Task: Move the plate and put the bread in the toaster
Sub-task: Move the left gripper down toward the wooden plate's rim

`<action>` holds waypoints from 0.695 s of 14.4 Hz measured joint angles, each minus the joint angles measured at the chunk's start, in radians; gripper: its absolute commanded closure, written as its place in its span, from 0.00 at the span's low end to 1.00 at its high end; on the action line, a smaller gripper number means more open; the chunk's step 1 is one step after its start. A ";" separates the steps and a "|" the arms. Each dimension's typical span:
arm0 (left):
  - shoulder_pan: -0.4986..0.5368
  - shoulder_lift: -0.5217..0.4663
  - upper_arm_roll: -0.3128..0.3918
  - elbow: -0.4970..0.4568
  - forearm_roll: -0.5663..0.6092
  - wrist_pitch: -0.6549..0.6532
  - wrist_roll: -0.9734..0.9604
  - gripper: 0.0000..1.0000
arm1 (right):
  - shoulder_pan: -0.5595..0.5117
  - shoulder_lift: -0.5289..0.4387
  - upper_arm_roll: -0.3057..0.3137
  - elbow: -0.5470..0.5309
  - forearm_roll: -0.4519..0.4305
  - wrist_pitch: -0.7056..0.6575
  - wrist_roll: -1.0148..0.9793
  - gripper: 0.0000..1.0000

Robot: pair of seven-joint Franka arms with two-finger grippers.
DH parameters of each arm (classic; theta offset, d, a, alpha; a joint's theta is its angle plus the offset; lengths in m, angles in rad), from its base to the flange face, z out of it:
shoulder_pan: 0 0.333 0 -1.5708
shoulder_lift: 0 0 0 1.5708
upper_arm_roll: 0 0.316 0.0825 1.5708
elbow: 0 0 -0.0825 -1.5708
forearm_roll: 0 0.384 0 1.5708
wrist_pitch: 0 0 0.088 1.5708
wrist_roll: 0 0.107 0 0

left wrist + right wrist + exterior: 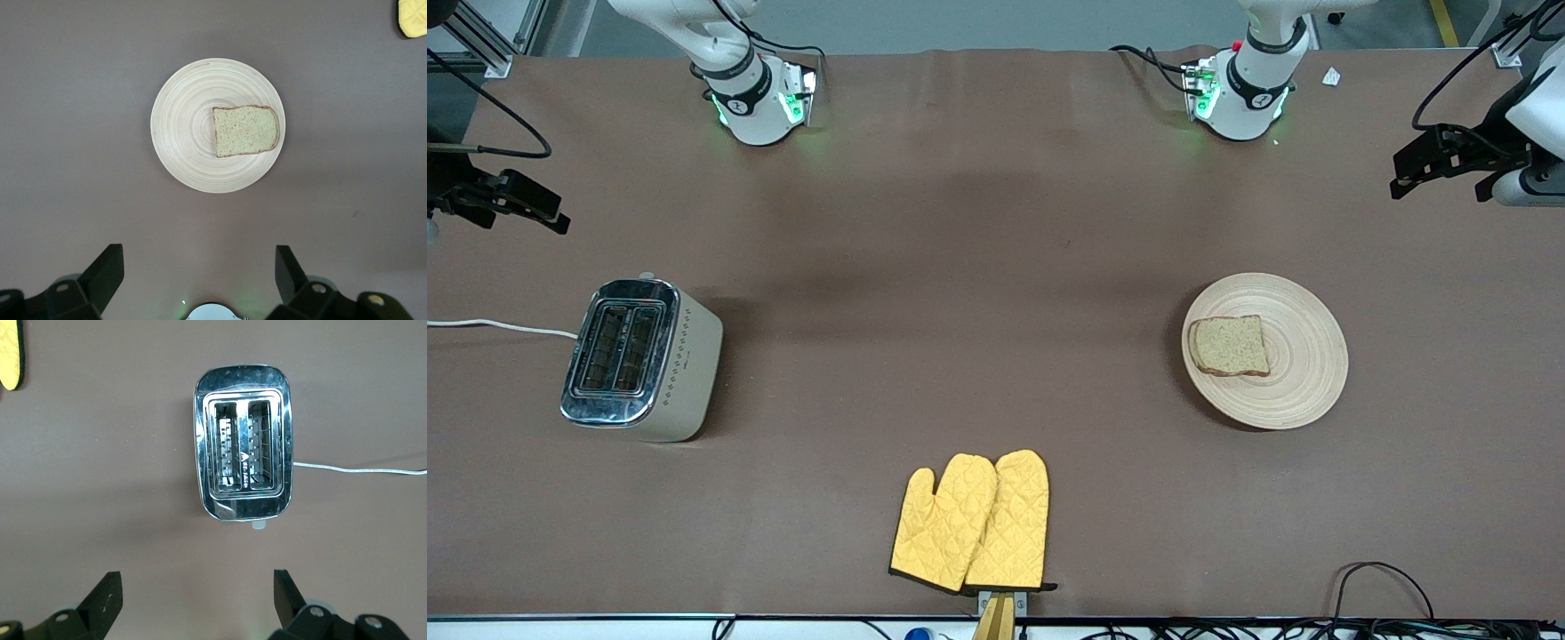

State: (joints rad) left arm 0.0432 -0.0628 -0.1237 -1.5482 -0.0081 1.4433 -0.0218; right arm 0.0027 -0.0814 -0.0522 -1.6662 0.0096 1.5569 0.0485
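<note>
Waiting high, the left gripper [195, 280] hung wide open and empty over the plate [180, 133] with bread [245, 131], and the right gripper [193, 603], equally open and empty, over the toaster [243, 443], so each arm probably served its own end.

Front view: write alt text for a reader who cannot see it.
A slice of bread lies on a round wooden plate toward the left arm's end of a brown table, and an empty two-slot toaster stands toward the right arm's end. A pair of yellow oven mitts lies between them, nearer the camera. Both arms wait raised at the table's ends.
</note>
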 measured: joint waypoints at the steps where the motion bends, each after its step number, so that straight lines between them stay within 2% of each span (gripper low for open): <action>1: 0.002 0.000 0.001 0.000 0.000 0.000 0.000 0.00 | 0.000 0.000 0.000 0.000 0.000 -0.001 0.000 0.00; 7: 0.010 0.003 0.018 0.013 0.000 0.000 0.012 0.00 | -0.029 0.000 -0.003 -0.001 0.007 -0.011 -0.009 0.00; 9: 0.014 0.020 0.062 0.013 -0.014 -0.001 0.053 0.00 | -0.029 0.000 -0.002 -0.001 0.007 -0.011 -0.009 0.00; 10: 0.029 0.040 0.097 0.012 -0.062 -0.002 0.094 0.00 | -0.030 0.000 -0.002 -0.001 0.007 -0.011 -0.009 0.00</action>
State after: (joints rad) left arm 0.0727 -0.0231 -0.0262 -1.5362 -0.0705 1.4417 0.0722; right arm -0.0269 -0.0814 -0.0540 -1.6668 0.0167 1.5461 0.0396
